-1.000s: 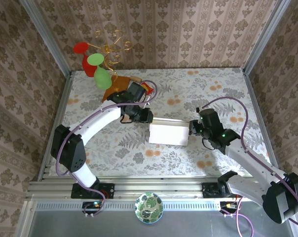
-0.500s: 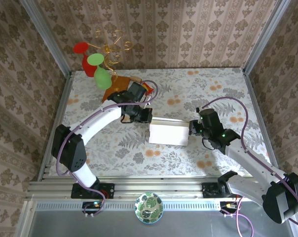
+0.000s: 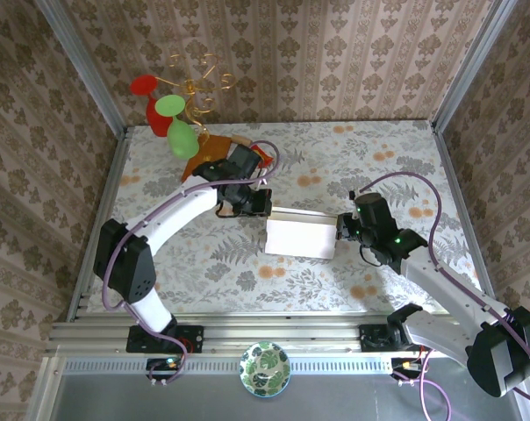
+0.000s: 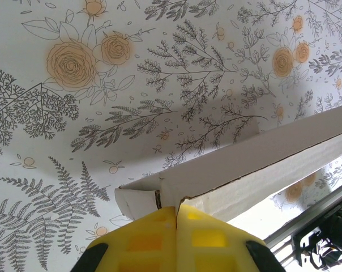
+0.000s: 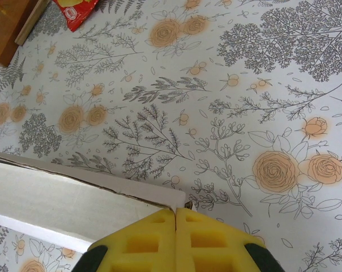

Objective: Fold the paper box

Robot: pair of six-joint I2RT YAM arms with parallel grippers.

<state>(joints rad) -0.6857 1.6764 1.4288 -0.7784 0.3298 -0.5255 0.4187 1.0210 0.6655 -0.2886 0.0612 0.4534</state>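
Note:
The off-white paper box [image 3: 300,237] lies on the flowered table between both arms. My left gripper [image 3: 263,209] is at its far left corner. In the left wrist view the yellow jaws [image 4: 176,212] are shut on the thin upright wall of the paper box [image 4: 261,153], beside a small folded corner flap. My right gripper [image 3: 340,226] is at the far right corner. Seen from the right wrist, it [image 5: 176,212] is pinched shut on the end of the box's raised back flap [image 5: 63,195].
A brown wooden board [image 3: 208,149] and a red packet [image 3: 261,158] lie behind the left arm. A wire ornament with red and green discs [image 3: 173,114] stands at the back left. A green-patterned bowl [image 3: 264,368] sits below the table's front rail.
The left gripper's jaws have closed onto the box's left corner wall. The box and the right arm have stayed where they were.

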